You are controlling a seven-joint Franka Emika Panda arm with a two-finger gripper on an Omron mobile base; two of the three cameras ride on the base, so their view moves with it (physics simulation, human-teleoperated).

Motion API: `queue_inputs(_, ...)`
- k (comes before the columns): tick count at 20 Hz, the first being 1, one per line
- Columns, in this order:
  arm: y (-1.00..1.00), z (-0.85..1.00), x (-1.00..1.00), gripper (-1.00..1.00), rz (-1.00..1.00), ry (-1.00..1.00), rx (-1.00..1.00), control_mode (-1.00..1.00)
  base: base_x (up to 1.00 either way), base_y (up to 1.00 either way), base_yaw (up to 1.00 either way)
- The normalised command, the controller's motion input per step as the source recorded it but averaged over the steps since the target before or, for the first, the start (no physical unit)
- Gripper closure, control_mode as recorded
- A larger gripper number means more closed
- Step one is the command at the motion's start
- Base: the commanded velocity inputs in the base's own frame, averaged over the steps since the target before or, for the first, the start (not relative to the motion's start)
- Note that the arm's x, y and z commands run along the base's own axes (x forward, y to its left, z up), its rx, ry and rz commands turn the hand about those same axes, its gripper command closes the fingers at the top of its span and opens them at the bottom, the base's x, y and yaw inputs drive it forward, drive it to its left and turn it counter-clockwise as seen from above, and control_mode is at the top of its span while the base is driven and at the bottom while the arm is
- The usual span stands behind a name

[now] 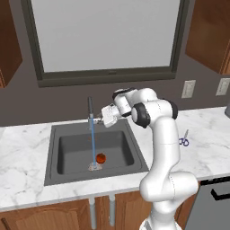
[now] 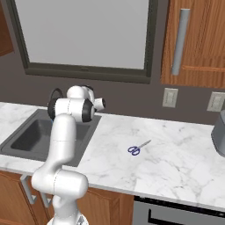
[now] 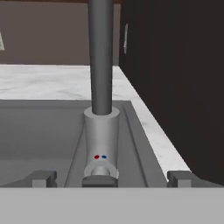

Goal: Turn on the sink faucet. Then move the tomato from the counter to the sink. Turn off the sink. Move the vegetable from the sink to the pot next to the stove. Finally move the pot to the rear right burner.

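One thin stream of water (image 1: pixel 93 143) runs down from the faucet (image 1: pixel 90 112) into the sink (image 1: pixel 72 150), so we can tell the faucet is on. We see the tomato (image 1: pixel 101 157) sitting on the sink floor, just beside the spot where the water lands. Our jaws (image 1: pixel 99 120) stand wide apart and hold nothing; they sit right next to the faucet's base (the part with a red dot and a blue dot). In the hand view the faucet handle (image 3: pixel 100 175) lies between our two finger tips (image 3: pixel 43 177). Small blue scissors (image 2: pixel 138 147) lie on the counter (image 2: pixel 176 149), well apart from the sink.
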Motion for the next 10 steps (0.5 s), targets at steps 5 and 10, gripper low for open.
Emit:
queue_inputs(5,0.44,0.01,0.0,-1.0,0.0,0.0,0.0,-1.0,0.0,0.0,0.0)
queue_inputs(10,0.48,0.08,0.0,-1.0,0.0,0.0,0.0,-1.0,0.0,0.0,0.0)
